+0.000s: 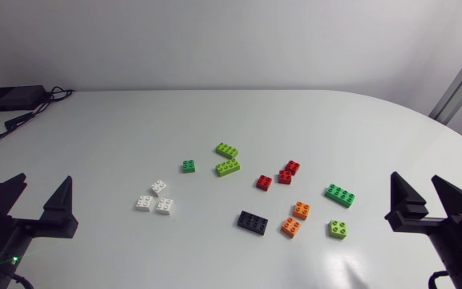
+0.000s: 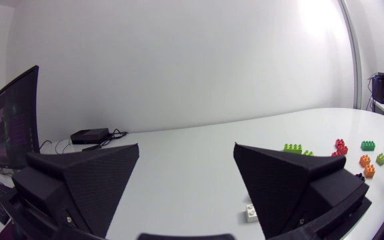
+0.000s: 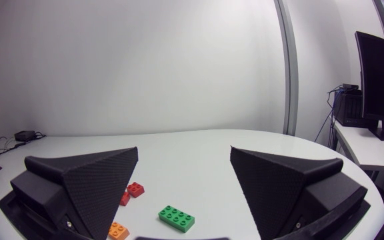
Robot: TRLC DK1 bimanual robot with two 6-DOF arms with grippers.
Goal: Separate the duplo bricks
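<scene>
Loose duplo bricks lie scattered across the middle of the white table: three white ones (image 1: 159, 188), a small green one (image 1: 188, 166), two lime ones (image 1: 228, 167), three red ones (image 1: 285, 177), two orange ones (image 1: 301, 210), a black brick (image 1: 253, 221), a long green brick (image 1: 339, 194) and a small lime brick (image 1: 338, 229). My left gripper (image 1: 38, 201) (image 2: 187, 150) hangs open at the near left, well clear of the white bricks. At the near right my right gripper (image 1: 427, 197) (image 3: 184, 152) is open too, with the long green brick (image 3: 176, 218) ahead of it. Neither holds anything.
A black box (image 1: 10, 98) with cables sits at the table's far left corner. Bare table surface (image 1: 239, 112) stretches behind the bricks and along both sides.
</scene>
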